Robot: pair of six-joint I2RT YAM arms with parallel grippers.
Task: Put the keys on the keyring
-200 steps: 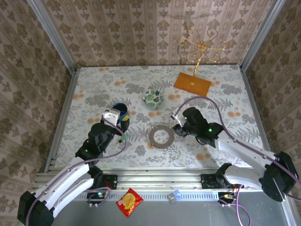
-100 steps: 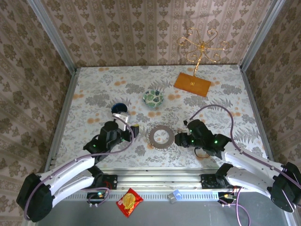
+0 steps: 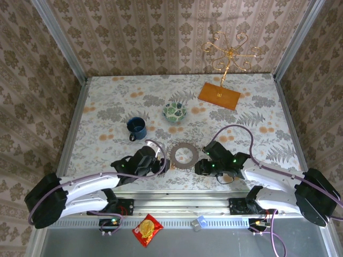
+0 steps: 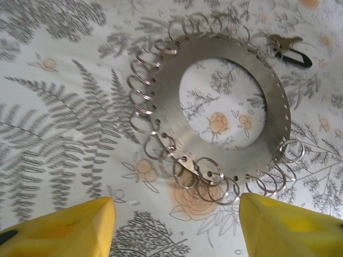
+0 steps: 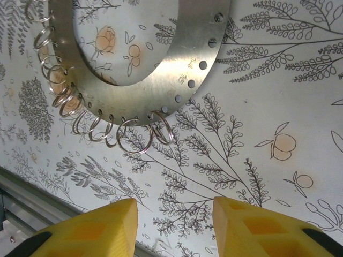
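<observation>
Between left gripper [image 3: 161,162] and right gripper [image 3: 199,167]: keyring [image 3: 184,155], touching neither; both grippers' fingers spread, empty.

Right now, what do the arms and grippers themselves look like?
Both the left arm and right arm have white shells, black joints and a looping purple cable; green lights dot the right one. The left gripper and right gripper have yellow wedge-shaped fingers.
</observation>
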